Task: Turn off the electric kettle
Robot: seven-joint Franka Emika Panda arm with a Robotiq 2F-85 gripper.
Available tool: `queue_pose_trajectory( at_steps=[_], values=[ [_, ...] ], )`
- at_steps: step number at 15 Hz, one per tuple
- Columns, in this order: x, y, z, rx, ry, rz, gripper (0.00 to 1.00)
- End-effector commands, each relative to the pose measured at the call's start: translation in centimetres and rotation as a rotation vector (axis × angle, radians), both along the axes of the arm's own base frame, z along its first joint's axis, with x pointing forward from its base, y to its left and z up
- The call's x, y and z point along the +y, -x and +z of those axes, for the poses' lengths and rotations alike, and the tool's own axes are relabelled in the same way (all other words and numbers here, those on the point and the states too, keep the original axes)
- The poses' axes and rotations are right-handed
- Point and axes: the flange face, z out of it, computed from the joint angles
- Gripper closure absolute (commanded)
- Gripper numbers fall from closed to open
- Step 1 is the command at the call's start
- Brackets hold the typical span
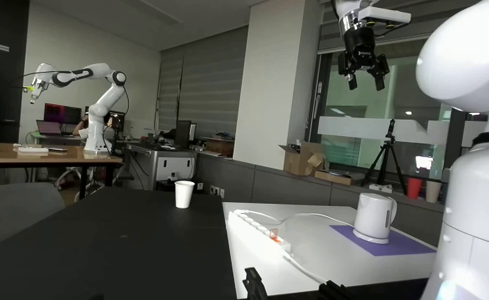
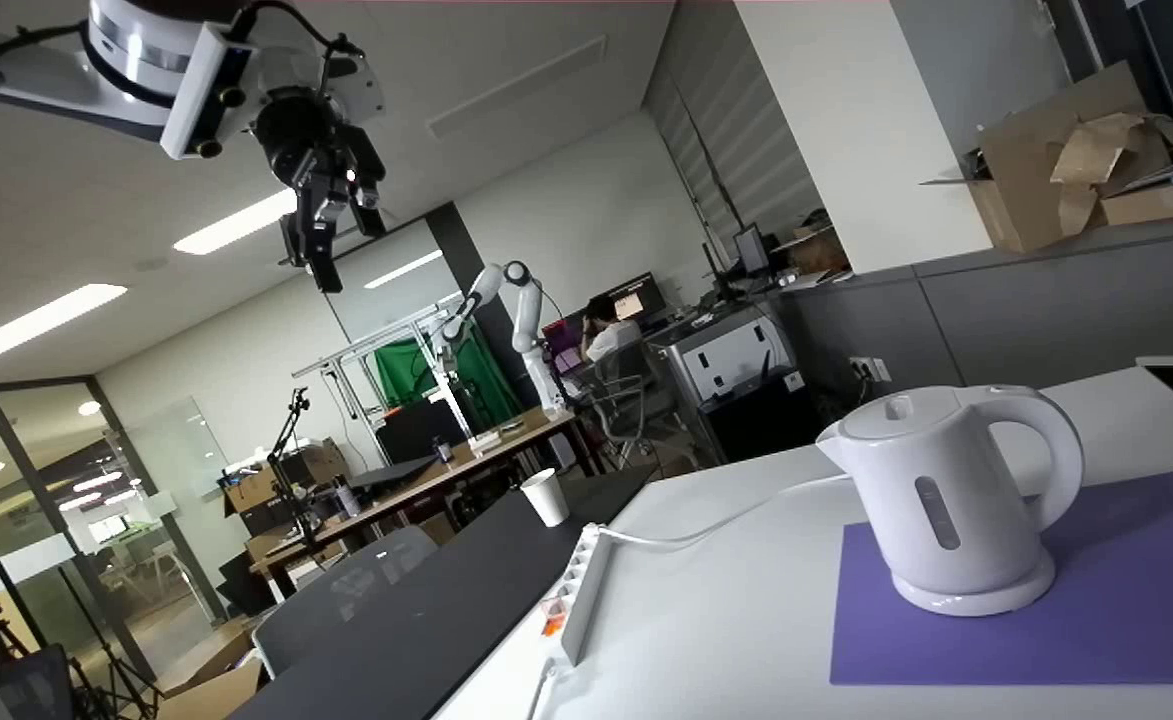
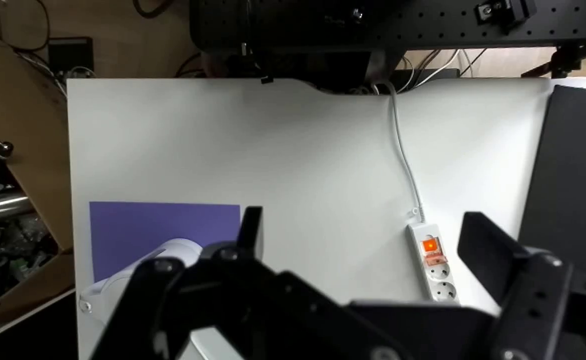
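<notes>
Electric kettle [image 2: 966, 475] below, the jaws are hanging parted, gripping nothing, upper left in an exterior view; the kettle is standing at right. I'd be lowering slowly, pressing lightly without tipping it. I'm making out no switch on it, and at lower left in the wrist view the jaws are partly hiding it.

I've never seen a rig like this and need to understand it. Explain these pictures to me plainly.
The machine is a white robot arm ending in a black two-fingered gripper. Two pictures come from cameras outside it; the third, from its wrist camera, looks down past the fingers. On the white table, an electric kettle stands on a purple sheet; nearby lies a power strip whose switch glows orange. A cup stands on the black surface alongside. The gripper hangs open, holding nothing.
</notes>
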Motion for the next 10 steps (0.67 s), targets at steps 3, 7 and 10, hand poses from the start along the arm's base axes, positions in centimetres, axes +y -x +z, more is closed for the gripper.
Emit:
queue_pose_trajectory(
  at_steps=[3,7,10],
  values=[
    [-1.1,-0.7,-0.4,-0.010,0.012,-0.035,0.00],
    [-8.7,-4.2,-2.6,-0.115,0.028,-0.221,0.00],
    [-16.0,-6.5,-6.0,-0.148,0.017,-0.367,0.00]
  ],
)
